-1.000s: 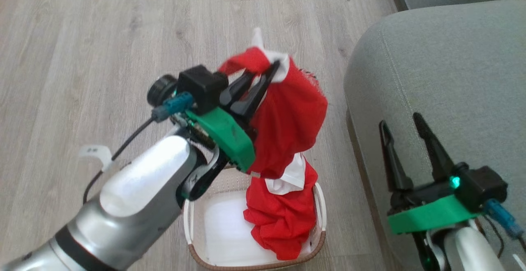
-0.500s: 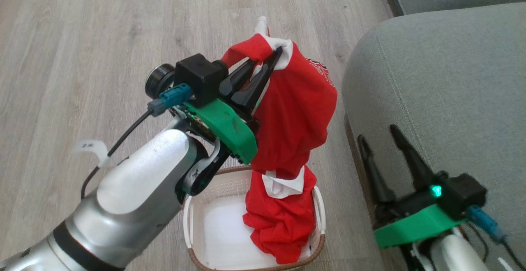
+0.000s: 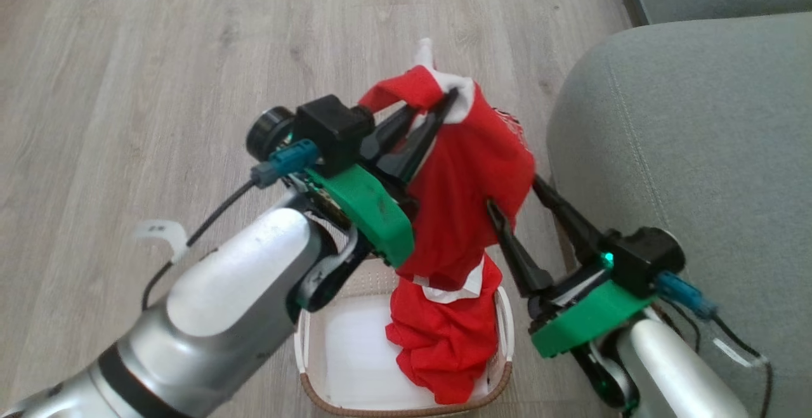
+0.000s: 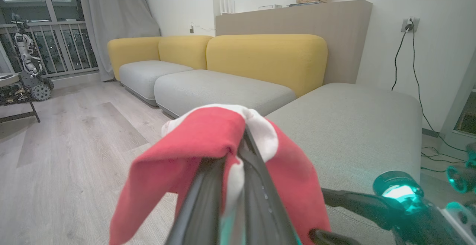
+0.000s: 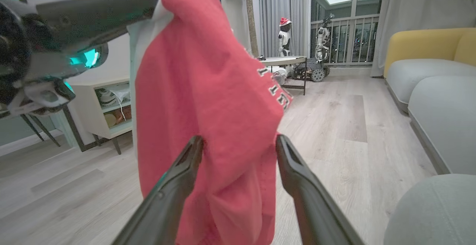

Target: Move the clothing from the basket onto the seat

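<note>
My left gripper (image 3: 447, 97) is shut on the white-trimmed top of the red clothing (image 3: 472, 196), which hangs from it with its lower end free above the cream basket (image 3: 304, 367) on the floor. In the left wrist view the fingers (image 4: 208, 185) pinch the red and white fabric (image 4: 208, 129). My right gripper (image 3: 515, 193) is open, its fingers on either side of the hanging cloth's right edge; the right wrist view shows the red cloth (image 5: 212, 100) between its fingers (image 5: 178, 170). The grey-green seat (image 3: 691, 151) lies to the right.
Wood plank floor (image 3: 158, 56) spreads left and beyond the basket. The seat's rounded corner stands close to the basket's right side. Yellow-backed sofas (image 4: 267, 55) and a small side table (image 5: 282, 61) with little robots are farther off.
My right gripper has swung left and up from over the seat edge to straddle the hanging cloth. The left gripper keeps its hold, a little higher; the camera has shifted too.
</note>
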Controlling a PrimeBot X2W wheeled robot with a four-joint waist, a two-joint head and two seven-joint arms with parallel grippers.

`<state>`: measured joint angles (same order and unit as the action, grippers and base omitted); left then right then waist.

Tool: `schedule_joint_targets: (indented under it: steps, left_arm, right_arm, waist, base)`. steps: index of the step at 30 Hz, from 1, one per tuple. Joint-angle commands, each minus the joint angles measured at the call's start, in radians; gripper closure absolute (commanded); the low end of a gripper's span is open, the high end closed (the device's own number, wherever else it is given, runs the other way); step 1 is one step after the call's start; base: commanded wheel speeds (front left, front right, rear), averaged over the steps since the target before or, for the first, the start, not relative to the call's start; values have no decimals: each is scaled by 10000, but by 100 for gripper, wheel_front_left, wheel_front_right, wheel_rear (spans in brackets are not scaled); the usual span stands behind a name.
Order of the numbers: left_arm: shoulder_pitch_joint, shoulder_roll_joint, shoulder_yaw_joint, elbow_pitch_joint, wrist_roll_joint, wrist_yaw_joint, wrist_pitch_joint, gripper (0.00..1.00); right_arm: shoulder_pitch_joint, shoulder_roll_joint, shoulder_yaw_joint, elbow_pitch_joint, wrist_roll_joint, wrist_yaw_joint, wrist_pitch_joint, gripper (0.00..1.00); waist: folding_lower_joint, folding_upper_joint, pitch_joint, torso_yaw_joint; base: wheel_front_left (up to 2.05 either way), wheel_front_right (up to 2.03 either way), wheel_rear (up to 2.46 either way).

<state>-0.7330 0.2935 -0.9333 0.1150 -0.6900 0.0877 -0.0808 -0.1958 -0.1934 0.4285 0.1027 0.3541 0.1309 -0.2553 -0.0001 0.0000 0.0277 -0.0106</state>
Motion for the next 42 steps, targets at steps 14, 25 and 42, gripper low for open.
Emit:
schedule_joint_targets:
  steps: [14, 25, 42]
  left_arm:
    - [-494, -593, -184, -93, -212, -305, -29, 100]
    - [-416, -589, -252, 120, -321, -287, -30, 100]
    - [-222, -258, -146, 141, -382, -43, -119, 100]
  right_arm:
    - [-1936, 41, 1586, 1991, 1161, -2, -31, 0]
    - [-2111, 161, 1573, 1892, 1242, -2, -62, 100]
    - [-1429, 53, 434, 752, 716, -2, -64, 100]
  waist:
    - [1, 0, -213, 739]
    - [1, 0, -260, 985]
    - [1, 0, -160, 579]
  base:
    - [0, 0, 0]
    - [0, 0, 0]
    - [0, 0, 0]
